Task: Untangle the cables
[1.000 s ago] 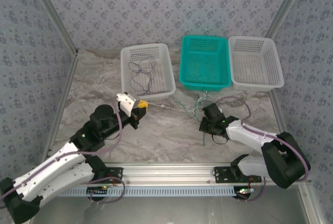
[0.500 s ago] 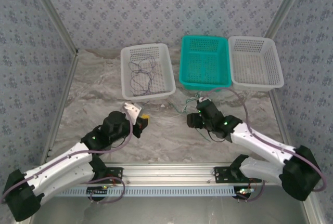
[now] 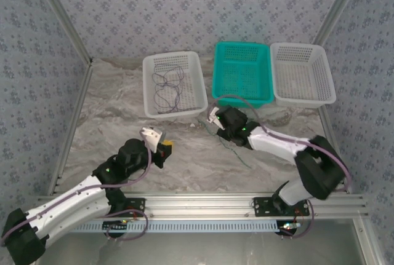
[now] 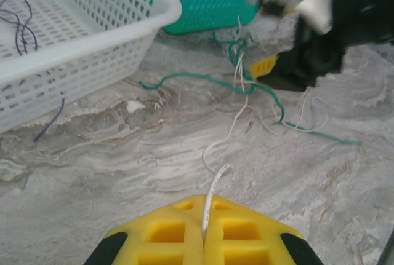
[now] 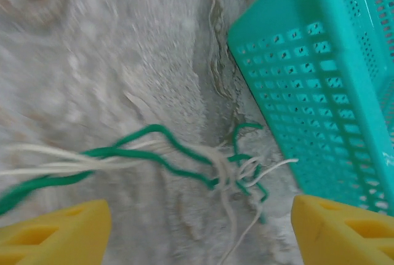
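Pinching a whitish cable (image 4: 212, 185) between clenched pads, L gripper (image 3: 165, 147) is low over grey marbled table (image 3: 111, 105) w/ patterned-wallpaper walls (image 3: 184, 7) around. R gripper (image 5: 200, 216) stands w/ jaws spread wide over green cable (image 5: 161, 131) tangle beside teal basket (image 5: 332, 80); purple cables (image 3: 167, 90) lie in left white basket (image 3: 146, 74).

**Plastic mesh, marbled top, sheathed wire**

You see the teal basket (image 5: 320, 80) as perforated plastic with a slight sheen. The white basket (image 4: 80, 62) left of it is the same moulded mesh. The table (image 4: 111, 173) under it looks marbled and matt. The cables (image 4: 197, 77) beside it look smooth-sheathed, green and cream.
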Motion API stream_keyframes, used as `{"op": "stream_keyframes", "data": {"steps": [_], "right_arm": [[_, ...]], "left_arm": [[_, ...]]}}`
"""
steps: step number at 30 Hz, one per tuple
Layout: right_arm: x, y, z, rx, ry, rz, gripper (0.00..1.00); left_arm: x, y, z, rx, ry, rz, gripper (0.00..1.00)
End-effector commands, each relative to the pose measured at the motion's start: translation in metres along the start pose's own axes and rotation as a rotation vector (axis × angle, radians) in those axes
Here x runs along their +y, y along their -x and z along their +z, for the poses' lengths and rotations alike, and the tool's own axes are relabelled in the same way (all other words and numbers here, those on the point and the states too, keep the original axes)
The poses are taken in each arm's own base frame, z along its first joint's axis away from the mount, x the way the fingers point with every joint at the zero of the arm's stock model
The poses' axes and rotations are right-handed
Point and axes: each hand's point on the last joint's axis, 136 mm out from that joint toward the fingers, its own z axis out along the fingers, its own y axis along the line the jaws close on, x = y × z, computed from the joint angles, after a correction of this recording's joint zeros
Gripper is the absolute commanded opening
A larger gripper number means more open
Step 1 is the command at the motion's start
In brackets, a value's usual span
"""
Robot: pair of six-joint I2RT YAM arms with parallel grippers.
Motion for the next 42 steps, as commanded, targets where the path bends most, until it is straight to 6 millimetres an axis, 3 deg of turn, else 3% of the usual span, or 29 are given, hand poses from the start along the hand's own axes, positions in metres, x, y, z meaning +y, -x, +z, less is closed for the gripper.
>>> {"op": "stream_keyframes", "data": {"steps": [1, 7, 13, 15, 17, 19, 24, 26, 29, 33, 37, 42], "right_arm": [[-0.014, -0.017, 0.013, 0.133, -0.053, -0.372, 0.78], [0.009, 0.030, 0.006, -0.120, 0.077, -0.430, 0.80], [0.013, 0.054, 0.016, -0.262, 0.092, -0.450, 0.77], [0.019, 0.053, 0.021, -0.259, 0.129, -0.455, 0.67], [0.026, 0.051, 0.023, -0.261, 0.154, -0.469, 0.43], [0.029, 0.052, 0.021, -0.290, 0.167, -0.462, 0.27], [0.034, 0.050, 0.002, -0.312, 0.216, -0.394, 0.08], [0.036, 0.048, -0.005, -0.283, 0.210, -0.322, 0.07], [0.033, 0.037, -0.011, -0.200, 0.152, -0.167, 0.07], [0.009, 0.000, -0.002, -0.027, 0.005, 0.090, 0.08], [-0.013, -0.041, 0.003, 0.113, -0.133, 0.254, 0.09], [-0.033, -0.072, 0.003, 0.156, -0.209, 0.414, 0.11]], "left_arm": [[0.002, 0.003, -0.006, -0.020, 0.013, 0.002, 0.00], [0.004, 0.002, -0.013, -0.030, 0.023, 0.020, 0.00], [0.006, 0.002, -0.019, -0.074, 0.020, 0.010, 0.00], [0.007, 0.002, -0.021, -0.077, 0.021, 0.010, 0.00], [0.008, 0.002, -0.024, -0.081, 0.028, 0.010, 0.00], [0.010, 0.002, -0.027, -0.087, 0.040, 0.005, 0.00], [0.033, 0.011, -0.043, -0.118, 0.180, -0.063, 0.00], [0.056, 0.016, -0.060, -0.128, 0.325, -0.120, 0.00], [0.093, 0.025, -0.105, -0.173, 0.574, -0.204, 0.00], [0.123, 0.044, -0.172, -0.267, 0.826, -0.207, 0.00], [0.137, 0.070, -0.230, -0.338, 1.038, -0.139, 0.00], [0.137, 0.094, -0.262, -0.423, 1.113, -0.114, 0.00]]}}
